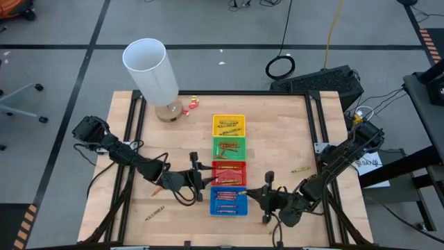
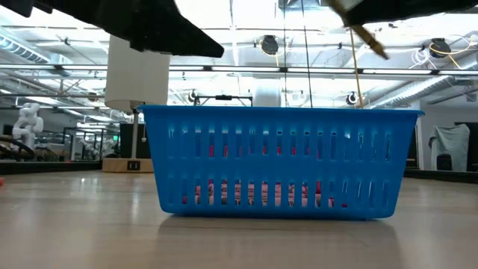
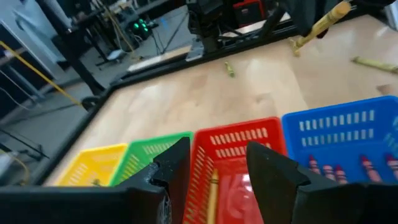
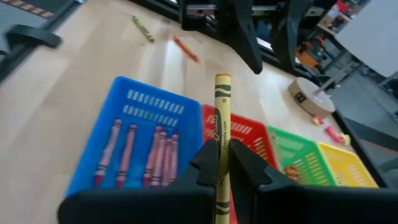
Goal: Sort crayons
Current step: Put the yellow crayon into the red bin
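two dark robot arms sort crayons into four slotted plastic trays lined up along the middle of a wooden desk (image 1: 291, 125).

the right gripper (image 4: 222, 163), clenched on an olive-yellow paper-wrapped crayon (image 4: 221, 124), hovers just beside the blue tray (image 1: 228, 202) at the front end of the row; this looks like the carry step, with the crayon not yet dropped. the left gripper (image 3: 217, 165), jaws parted and holding nothing, hangs over the red tray (image 1: 229, 173). the blue tray holds reddish crayons (image 4: 146, 155). next, judging by colour, the held crayon likely needs carrying to the red tray next to the blue one, where a similar crayon lies, then releasing. loose crayons lie near the desk's front left corner (image 1: 154, 212) and right edge (image 1: 300, 170).
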You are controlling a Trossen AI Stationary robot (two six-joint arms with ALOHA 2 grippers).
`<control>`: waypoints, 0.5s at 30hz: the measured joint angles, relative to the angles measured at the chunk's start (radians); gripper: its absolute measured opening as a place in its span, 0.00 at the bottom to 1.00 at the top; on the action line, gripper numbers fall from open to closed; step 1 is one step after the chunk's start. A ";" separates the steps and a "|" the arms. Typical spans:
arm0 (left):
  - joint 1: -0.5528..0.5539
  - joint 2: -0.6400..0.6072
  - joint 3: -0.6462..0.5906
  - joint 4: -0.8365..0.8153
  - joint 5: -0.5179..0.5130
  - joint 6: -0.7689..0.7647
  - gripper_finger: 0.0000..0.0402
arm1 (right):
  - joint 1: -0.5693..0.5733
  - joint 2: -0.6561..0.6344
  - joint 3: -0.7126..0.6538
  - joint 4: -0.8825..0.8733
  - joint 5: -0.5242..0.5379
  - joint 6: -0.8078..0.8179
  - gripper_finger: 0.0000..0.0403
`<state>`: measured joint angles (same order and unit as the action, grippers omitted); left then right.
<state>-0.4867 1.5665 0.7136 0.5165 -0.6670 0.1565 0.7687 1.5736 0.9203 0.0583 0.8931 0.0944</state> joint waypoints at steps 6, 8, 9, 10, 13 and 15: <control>0.014 0.000 0.000 0.018 0.018 0.060 0.39 | -0.091 -0.026 0.000 -0.002 -0.049 -0.051 0.01; 0.014 0.000 0.000 0.017 0.035 0.060 0.39 | -0.122 -0.041 0.000 -0.006 -0.098 -0.081 0.01; 0.014 0.000 0.000 0.017 0.037 0.060 0.39 | -0.139 -0.047 0.000 -0.005 -0.118 -0.093 0.01; 0.014 0.000 0.000 0.021 0.038 0.060 0.39 | -0.157 -0.053 0.000 -0.003 -0.137 -0.101 0.01; 0.014 0.000 0.000 0.032 0.040 0.051 0.39 | -0.209 -0.060 0.000 -0.002 -0.169 -0.106 0.01; 0.014 0.000 0.000 0.020 0.042 0.034 0.39 | -0.242 -0.060 0.000 0.006 -0.195 -0.083 0.01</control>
<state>-0.4725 1.5665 0.7136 0.5364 -0.6254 0.1909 0.5270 1.5139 0.9203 0.0645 0.6984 0.0118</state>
